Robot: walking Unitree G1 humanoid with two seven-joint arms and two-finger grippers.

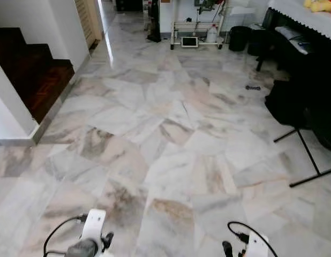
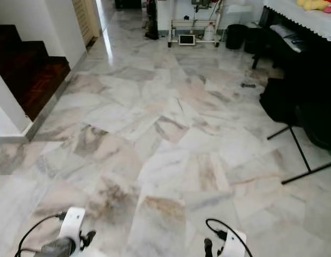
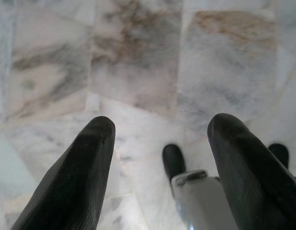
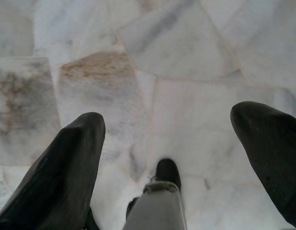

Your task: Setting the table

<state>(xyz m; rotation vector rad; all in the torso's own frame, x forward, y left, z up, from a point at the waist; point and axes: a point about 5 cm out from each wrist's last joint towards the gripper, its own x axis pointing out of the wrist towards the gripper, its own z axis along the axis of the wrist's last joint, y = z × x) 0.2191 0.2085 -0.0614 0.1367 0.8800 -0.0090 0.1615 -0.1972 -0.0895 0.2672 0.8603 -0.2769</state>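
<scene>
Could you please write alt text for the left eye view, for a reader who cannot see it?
A wide marble floor stretches ahead, with dark wooden stairs at the left and a black chair at the right. A white shelf unit stands against the far wall.

Floor of polished, grey- and tan-veined marble slabs (image 1: 171,134): glossy, reflecting window light at the far end. Dark reddish-brown wooden stair treads (image 1: 39,75) look smooth with a low sheen. Left gripper's black fingers (image 3: 76,177) appear matt and rubbery, faintly textured.
</scene>
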